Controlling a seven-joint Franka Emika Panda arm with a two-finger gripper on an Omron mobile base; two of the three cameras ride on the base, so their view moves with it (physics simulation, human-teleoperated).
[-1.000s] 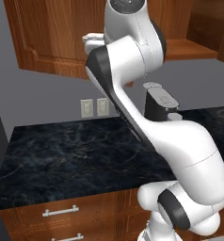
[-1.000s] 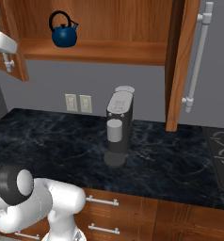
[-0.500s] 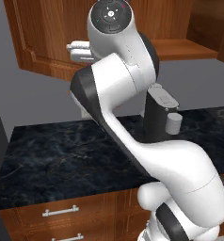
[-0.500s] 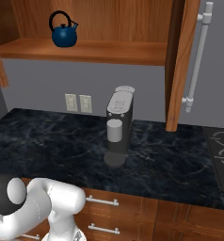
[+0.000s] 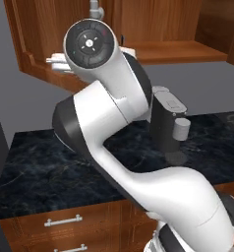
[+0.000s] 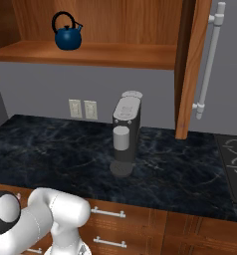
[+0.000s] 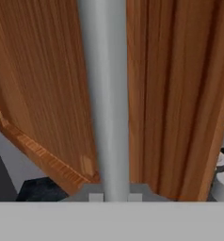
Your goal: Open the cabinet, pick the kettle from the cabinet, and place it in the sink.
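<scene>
The dark-blue kettle [image 6: 66,34] stands on the left of the open cabinet's shelf [image 6: 105,54]. The cabinet's right door [image 6: 190,74] is swung wide open, its silver bar handle [image 6: 210,60] facing outward. The left door [image 5: 35,44] is also swung out. My gripper [image 5: 60,61] is up against that door, mostly hidden behind my arm's big joint. In the hand view the door's silver handle [image 7: 107,94] runs straight down the middle to the bottom edge, and the gripper is shut on it. The sink is out of view.
A dark coffee machine [image 6: 125,132] stands on the black marble counter [image 6: 51,149], below the shelf. Two wall outlets [image 6: 83,108] are behind it to the left. A stove top [image 6: 235,159] lies at the far right. Wooden drawers [image 5: 65,221] run under the counter.
The left door has swung further out with the gripper on its handle; both have left the right base view. My arm's elbow has swung left and toward the camera.
</scene>
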